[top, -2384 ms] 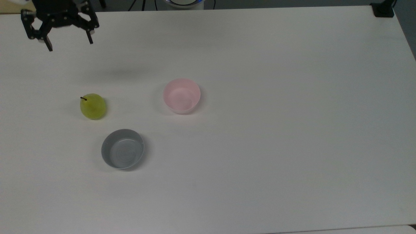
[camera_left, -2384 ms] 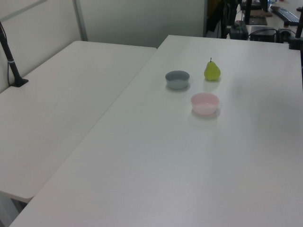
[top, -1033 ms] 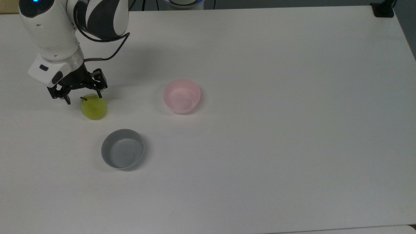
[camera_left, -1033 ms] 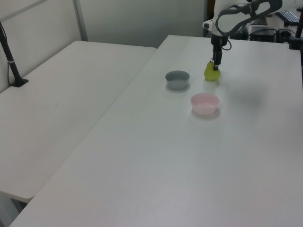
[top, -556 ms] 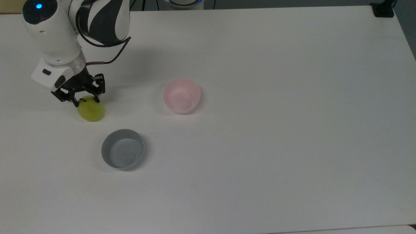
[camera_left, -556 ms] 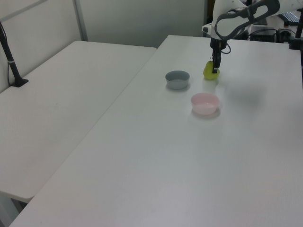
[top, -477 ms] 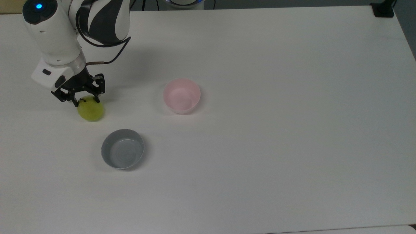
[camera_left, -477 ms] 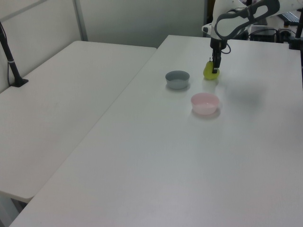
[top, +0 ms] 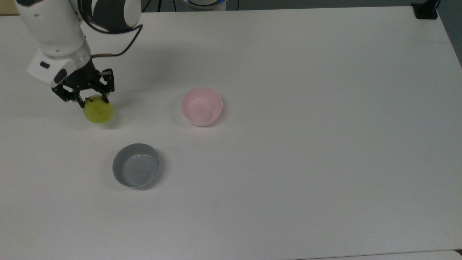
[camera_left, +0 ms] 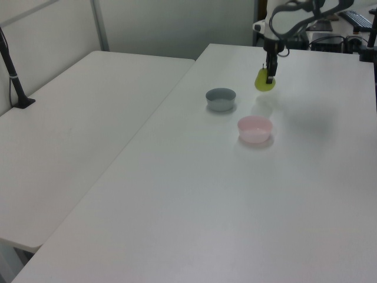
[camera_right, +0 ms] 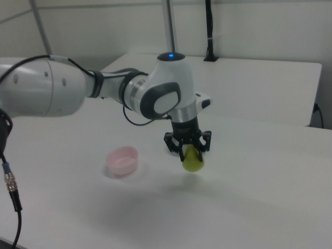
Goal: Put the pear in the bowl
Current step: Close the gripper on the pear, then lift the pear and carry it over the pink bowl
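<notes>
In the top view, you are seeing the gripper [top: 93, 101] clamping the pear [top: 98, 112] above the bench [top: 306, 144], with the grey bowl [top: 136, 165] and pink bowl [top: 201, 106] sitting apart to the right.

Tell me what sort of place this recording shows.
Probably a robotics lab or office: plain white tables pushed together, a camera pole clamped to one, cluttered desks behind.
</notes>
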`<act>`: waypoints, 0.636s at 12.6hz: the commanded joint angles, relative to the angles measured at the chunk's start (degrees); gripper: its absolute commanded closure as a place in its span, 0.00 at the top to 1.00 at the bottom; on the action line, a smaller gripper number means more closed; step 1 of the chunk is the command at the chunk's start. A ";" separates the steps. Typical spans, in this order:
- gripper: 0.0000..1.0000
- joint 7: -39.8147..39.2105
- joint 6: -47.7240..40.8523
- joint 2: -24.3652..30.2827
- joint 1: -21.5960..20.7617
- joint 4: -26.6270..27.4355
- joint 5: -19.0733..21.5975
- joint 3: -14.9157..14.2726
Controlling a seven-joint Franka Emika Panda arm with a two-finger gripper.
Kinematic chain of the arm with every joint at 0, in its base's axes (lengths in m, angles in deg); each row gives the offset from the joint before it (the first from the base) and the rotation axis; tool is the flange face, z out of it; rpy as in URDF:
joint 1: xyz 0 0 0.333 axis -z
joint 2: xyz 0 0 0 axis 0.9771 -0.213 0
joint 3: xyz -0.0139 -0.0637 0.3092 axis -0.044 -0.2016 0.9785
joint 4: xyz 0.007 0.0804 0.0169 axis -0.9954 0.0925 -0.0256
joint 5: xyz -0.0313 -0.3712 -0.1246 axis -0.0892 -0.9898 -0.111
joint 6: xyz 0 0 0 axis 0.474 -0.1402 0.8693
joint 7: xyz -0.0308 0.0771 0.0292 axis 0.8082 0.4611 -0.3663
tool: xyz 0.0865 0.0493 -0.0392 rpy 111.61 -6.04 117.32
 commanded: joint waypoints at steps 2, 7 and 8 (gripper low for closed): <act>0.00 0.58 -10.11 8.20 -0.74 -0.95 0.90 1.22; 0.00 10.49 -27.35 13.20 -0.66 -8.62 0.90 4.39; 0.00 12.09 -28.68 14.44 -0.66 -8.62 0.90 4.92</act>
